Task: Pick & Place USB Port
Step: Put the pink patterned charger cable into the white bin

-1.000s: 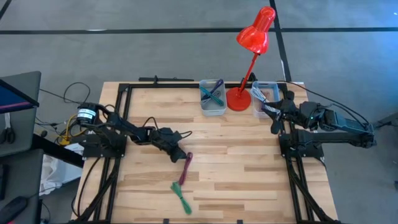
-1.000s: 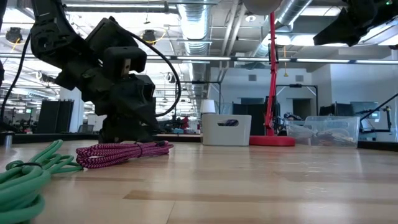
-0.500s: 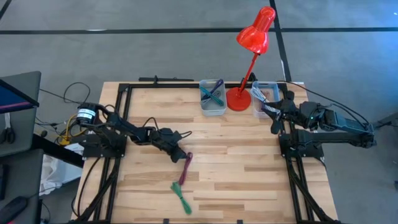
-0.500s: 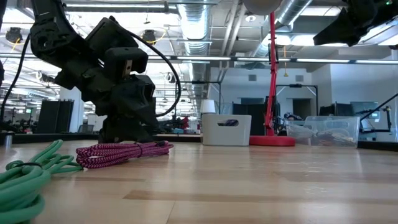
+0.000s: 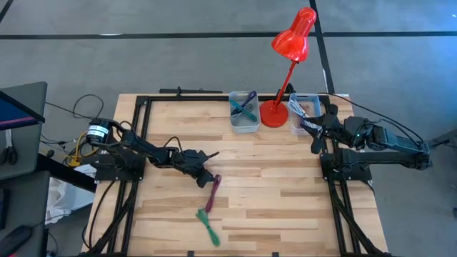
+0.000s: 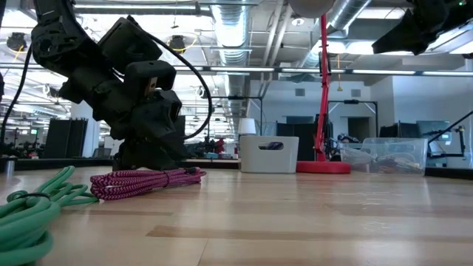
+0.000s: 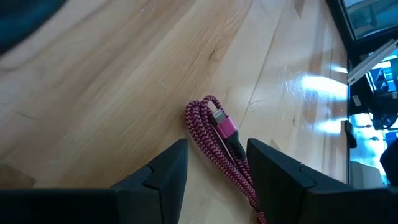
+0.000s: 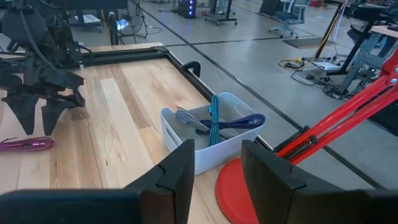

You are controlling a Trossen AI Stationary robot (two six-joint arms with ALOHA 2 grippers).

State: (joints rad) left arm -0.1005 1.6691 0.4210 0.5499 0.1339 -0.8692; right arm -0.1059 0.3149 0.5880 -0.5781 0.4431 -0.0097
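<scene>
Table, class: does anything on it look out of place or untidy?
Two coiled cables lie loose on the wood, the pink cable and the green cable, while others sit in the white bin.

You see a pale wooden tabletop of light and darker planks inside a black frame. A cable braided magenta and black lies on it, and beside that a plain green cable. The lamp is bright red all over. One bin is white, holding blue and teal cables; the other bin is clear. Both pincers, left and right, are black.
</scene>
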